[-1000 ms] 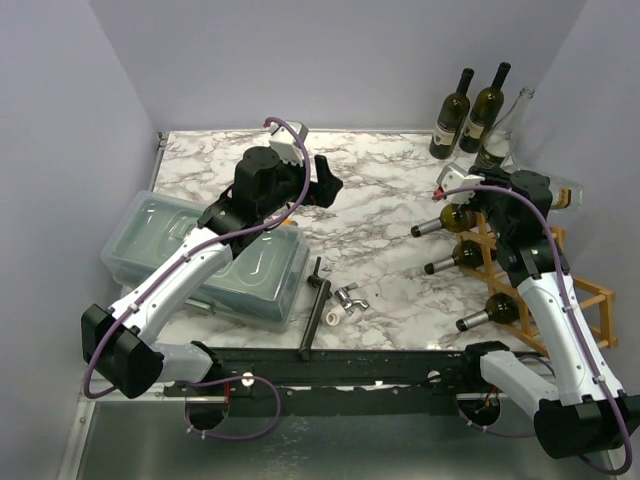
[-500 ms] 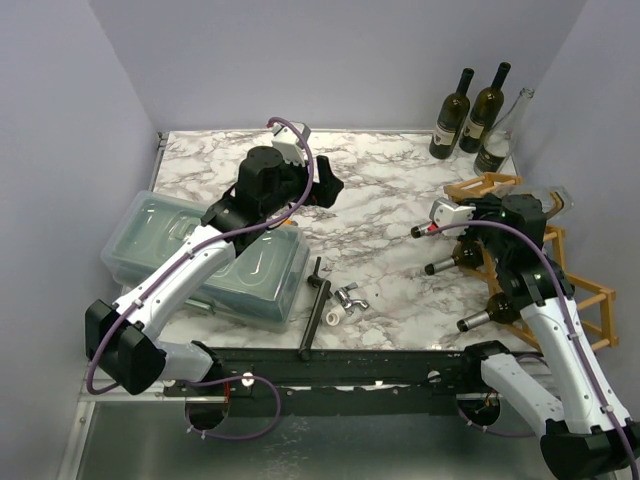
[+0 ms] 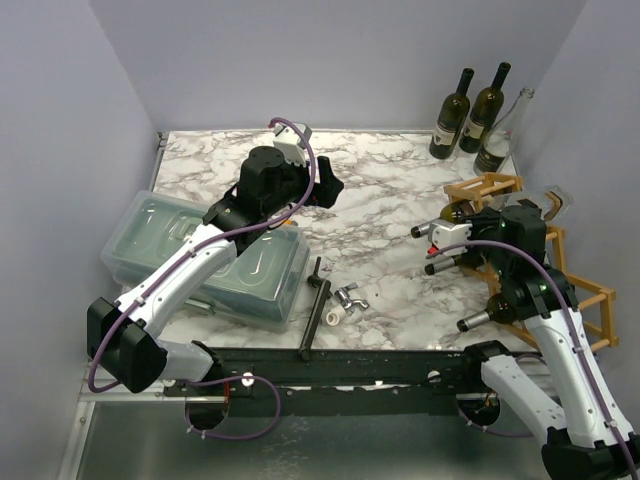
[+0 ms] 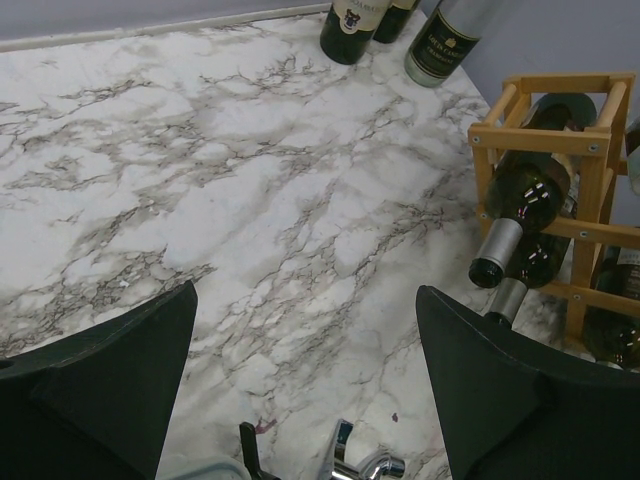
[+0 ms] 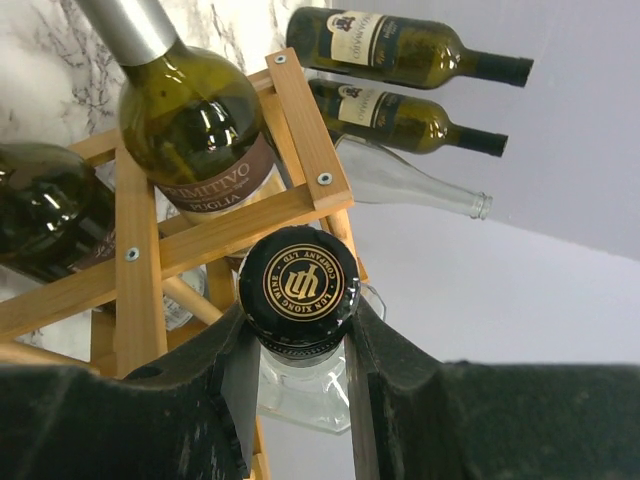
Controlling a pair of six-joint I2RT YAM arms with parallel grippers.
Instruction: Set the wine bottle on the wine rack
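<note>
Right tool (image 5: 300,325) clenched on the capped wine bottle (image 5: 300,283), wine rack (image 5: 305,130) just ahead; a skewed push may snag the frame, twisting it loose; left tool (image 4: 305,380) released.

The wine rack (image 3: 482,186) is pale matt wood; bottles (image 4: 525,195) in it, glossy dark glass. The wine bottle (image 5: 300,285) is clear glass, glossy black cap. Smooth marbled table (image 3: 380,200).

Top cam overhead, L wrist low across table (image 4: 250,200), R wrist close-up, all share wine rack (image 4: 553,84)

pale lilac walls (image 3: 330,60), marbled tabletop (image 3: 380,200)
</note>
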